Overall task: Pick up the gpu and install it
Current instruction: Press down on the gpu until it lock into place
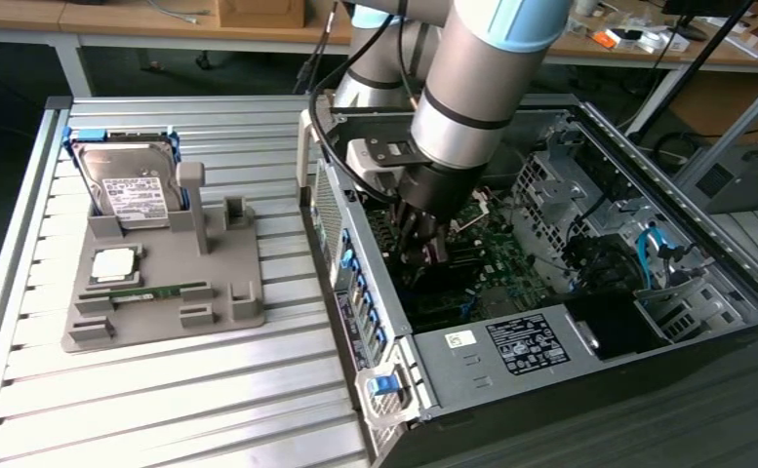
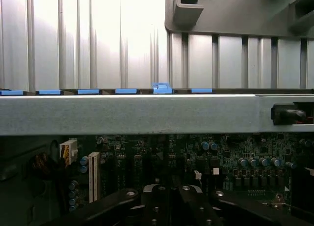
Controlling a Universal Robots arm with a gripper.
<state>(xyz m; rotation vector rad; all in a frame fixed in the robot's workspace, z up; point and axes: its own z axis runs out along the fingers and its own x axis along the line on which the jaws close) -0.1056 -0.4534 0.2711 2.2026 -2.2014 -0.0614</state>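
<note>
The install step was in hand: the shut pincer (image 1: 420,255) reached down inside the open case (image 1: 730,292) over the motherboard (image 1: 490,263), the gpu hidden there, so I cannot tell whether it was seated.

**Hidden inside the case**

In the exterior view the arm's wrist (image 1: 463,117) covers the far middle of the computer case (image 1: 509,370), and the gripper (image 1: 420,255) ends in shadow over the motherboard (image 1: 490,263). The wrist view cuts off the gripper's fingers (image 2: 152,201); whether they hold anything cannot be told.
</note>
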